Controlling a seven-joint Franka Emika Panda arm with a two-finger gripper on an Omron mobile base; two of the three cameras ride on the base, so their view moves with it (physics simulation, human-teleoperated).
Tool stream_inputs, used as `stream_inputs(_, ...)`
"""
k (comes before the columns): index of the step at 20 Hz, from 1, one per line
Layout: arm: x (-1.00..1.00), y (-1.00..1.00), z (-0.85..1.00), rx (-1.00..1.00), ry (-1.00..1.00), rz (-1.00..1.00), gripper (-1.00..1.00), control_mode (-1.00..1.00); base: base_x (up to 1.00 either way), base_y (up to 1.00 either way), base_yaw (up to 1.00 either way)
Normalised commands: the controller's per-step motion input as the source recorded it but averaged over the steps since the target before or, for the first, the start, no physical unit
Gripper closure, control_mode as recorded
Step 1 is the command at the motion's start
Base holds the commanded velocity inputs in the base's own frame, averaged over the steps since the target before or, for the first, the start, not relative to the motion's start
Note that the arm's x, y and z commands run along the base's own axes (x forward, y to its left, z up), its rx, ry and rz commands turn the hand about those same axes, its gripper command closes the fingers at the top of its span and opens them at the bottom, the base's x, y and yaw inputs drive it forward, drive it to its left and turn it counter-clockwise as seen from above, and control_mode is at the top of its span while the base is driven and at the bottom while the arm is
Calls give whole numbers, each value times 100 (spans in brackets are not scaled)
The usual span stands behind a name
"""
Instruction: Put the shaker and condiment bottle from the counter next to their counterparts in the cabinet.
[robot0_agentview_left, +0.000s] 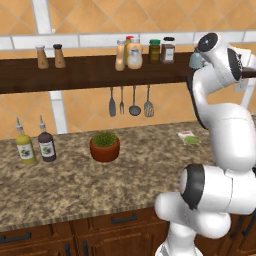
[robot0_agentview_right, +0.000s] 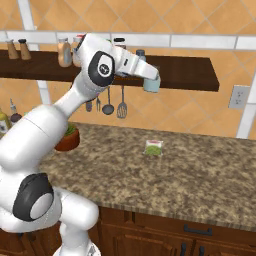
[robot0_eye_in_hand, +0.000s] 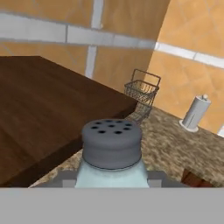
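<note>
1. dark brown wood is the target: in the left base view the cabinet (robot0_agentview_left: 90, 72) runs along the tiled wall w/ the wider peach bottle (robot0_agentview_left: 134, 54) and a slimmer peach one (robot0_agentview_left: 120, 55) standing side by side on it, two brown shakers (robot0_agentview_left: 42, 57) far to the left, jars to the right. the arm's upper link covers the right end of the board; the shaker (robot0_agentview_left: 195, 61) peeks out as a blue-grey bit beside it. can't read the end effector from here.

2. right base view: end effector (robot0_agentview_right: 151, 80) reaches out level at shelf height, pinching the shaker (robot0_agentview_right: 152, 83) by its glass body, upright, just in front of the board's front edge and a touch low, not resting on it. a small capped thing (robot0_agentview_right: 140, 54) stands on the board right behind the wrist, prob the look-alike shaker. a green packet (robot0_agentview_right: 154, 147) lies on the counter (robot0_agentview_right: 200, 170) below.

3. hand view: shaker (robot0_eye_in_hand: 112, 151) sits between the tips, grey perforated cap up; bare board (robot0_eye_in_hand: 43, 109) lies to the left, wire basket (robot0_eye_in_hand: 142, 89) and paper roll (robot0_eye_in_hand: 194, 113) beyond.

4. judgement, to do it well: lift till the base clears the front edge, push in over bare board beside the look-alike w/o knocking it, keep it vertical, set down fully, then spread the tips. risk: base catching the edge, tipping.
</note>
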Motion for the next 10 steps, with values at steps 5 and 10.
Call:
stream_inputs(5,55,-28,54,5,-13,3,100,-100,0,0,0)
stream_inputs(10,6,-28,41,0,-8,5,100,-100,0,0,0)
